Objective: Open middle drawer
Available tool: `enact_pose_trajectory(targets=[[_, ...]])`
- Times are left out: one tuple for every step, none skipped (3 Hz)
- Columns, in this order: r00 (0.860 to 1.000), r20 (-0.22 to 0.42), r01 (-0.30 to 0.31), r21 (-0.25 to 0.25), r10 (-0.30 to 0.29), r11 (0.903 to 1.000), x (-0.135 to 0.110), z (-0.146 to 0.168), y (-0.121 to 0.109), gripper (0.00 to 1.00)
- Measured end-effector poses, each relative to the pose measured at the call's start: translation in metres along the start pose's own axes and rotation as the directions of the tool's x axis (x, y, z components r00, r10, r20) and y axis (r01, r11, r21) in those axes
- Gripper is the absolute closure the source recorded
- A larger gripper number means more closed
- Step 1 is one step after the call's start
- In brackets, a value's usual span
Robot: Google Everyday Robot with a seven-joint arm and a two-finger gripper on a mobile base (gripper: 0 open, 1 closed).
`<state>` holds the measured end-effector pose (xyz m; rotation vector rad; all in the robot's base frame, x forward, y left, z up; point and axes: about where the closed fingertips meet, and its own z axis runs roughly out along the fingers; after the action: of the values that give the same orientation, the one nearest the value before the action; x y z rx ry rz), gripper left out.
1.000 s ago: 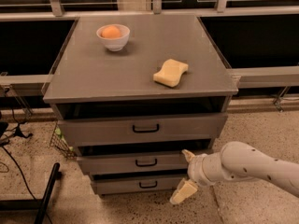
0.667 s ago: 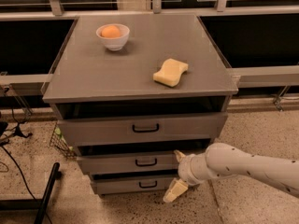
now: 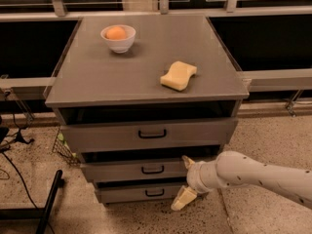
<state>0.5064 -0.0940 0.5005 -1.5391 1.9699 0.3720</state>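
- A grey cabinet (image 3: 122, 77) stands at centre, its flat top reaching toward 12 o'clock.
- Dark window panes (image 3: 273, 40) run behind it, from 10 to 2 o'clock.
- Speckled terrazzo floor (image 3: 263, 135) lies at 4 o'clock.
- A black stand leg (image 3: 51, 199) rests at 8 o'clock.

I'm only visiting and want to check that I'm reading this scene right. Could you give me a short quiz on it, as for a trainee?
1. True or false: the gripper is clamped on the handle of the middle drawer.
2. What lies in the white bowl on the cabinet top? A) an orange B) a spoon C) a key
3. Which lies nearer the cabinet's front edge, the bowl or the yellow sponge?

Key
1. False. The gripper is open, fingers spread, just to the picture's right of the handle and not on it.
2. A.
3. The yellow sponge.
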Motion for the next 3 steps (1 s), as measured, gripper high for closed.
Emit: enact_pose_trajectory(targets=[[0.999,0.028,0.030,0.028,-0.030,0.9992,0.003,0.004,-0.008,0.00],[0.997,0.049,0.058,0.058,-0.060,0.9966,0.006,0.009,-0.021,0.00],[0.995,0.051,0.077,0.072,-0.081,0.9944,0.007,0.020,-0.039,0.00]])
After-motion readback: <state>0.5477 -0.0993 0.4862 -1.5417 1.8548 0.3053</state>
